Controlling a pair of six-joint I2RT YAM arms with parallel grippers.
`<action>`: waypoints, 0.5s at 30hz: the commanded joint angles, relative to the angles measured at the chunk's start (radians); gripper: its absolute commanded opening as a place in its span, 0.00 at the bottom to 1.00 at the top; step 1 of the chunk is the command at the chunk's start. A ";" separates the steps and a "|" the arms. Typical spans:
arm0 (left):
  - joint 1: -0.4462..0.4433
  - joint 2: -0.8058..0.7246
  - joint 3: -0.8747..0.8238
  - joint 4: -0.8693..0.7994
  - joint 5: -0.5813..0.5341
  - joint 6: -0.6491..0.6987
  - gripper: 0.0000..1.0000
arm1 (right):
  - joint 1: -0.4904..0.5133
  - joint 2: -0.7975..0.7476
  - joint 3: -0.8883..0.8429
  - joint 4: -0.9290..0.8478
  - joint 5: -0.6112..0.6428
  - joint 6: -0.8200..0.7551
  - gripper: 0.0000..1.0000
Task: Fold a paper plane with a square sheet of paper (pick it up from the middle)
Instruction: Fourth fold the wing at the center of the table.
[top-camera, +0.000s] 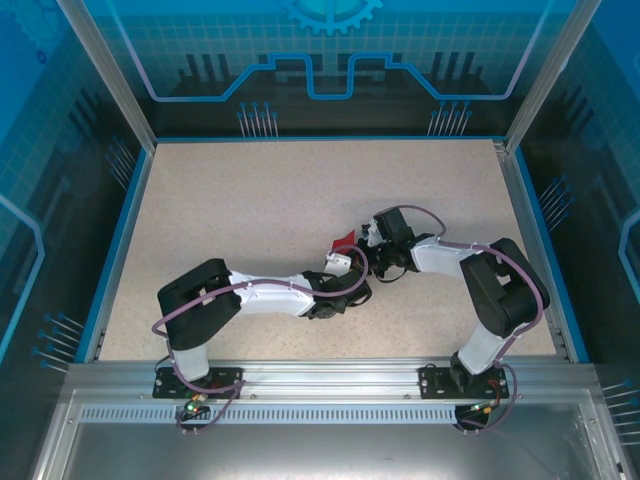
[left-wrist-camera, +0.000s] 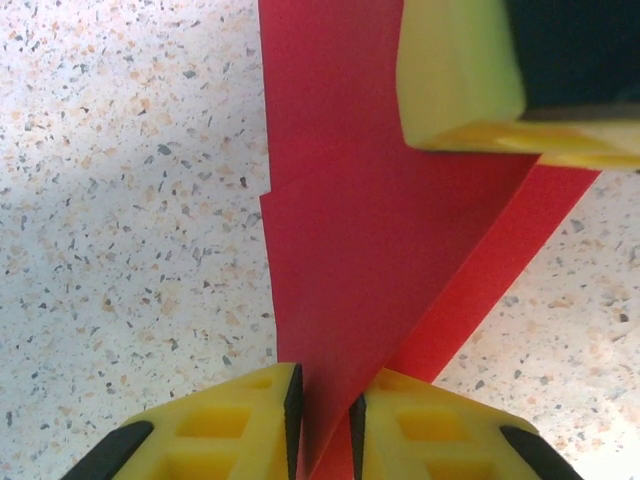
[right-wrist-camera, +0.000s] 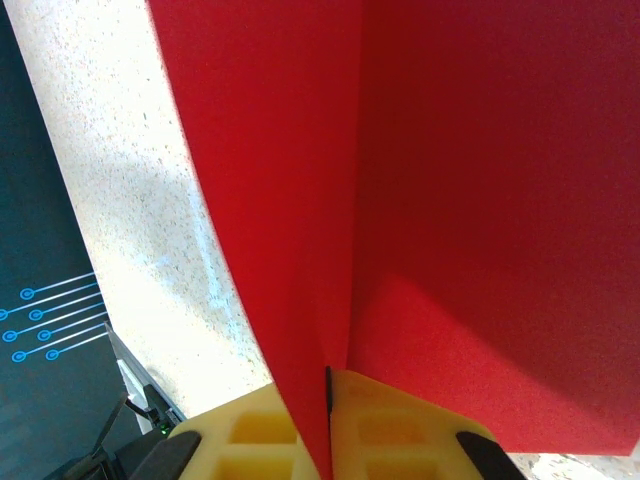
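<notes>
right gripper (right-wrist-camera: 328, 390): pinches creased square sheet of paper (right-wrist-camera: 470, 200) tight above speckled table (top-camera: 250, 220) | left gripper (left-wrist-camera: 325, 390): brackets its other end, jaws narrow, grip impossible to tell

We see both arms reach inward over the speckled tabletop (top-camera: 250, 200) and meet near its middle, a little toward the near edge. The left claw (top-camera: 343, 262) and the right claw (top-camera: 372, 240) stand just beside each other. The square sheet of paper (top-camera: 345, 240) shows as a small red pointed piece at the two claws.
</notes>
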 joint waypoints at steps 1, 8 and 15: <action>-0.004 0.010 0.038 -0.033 -0.030 -0.011 0.26 | 0.018 -0.012 0.018 -0.016 -0.013 0.004 0.07; -0.004 -0.014 0.029 -0.022 -0.024 -0.012 0.28 | 0.018 -0.004 0.018 -0.012 -0.013 0.004 0.07; -0.004 -0.007 0.024 -0.031 -0.023 -0.027 0.20 | 0.019 -0.006 0.020 -0.012 -0.014 0.004 0.07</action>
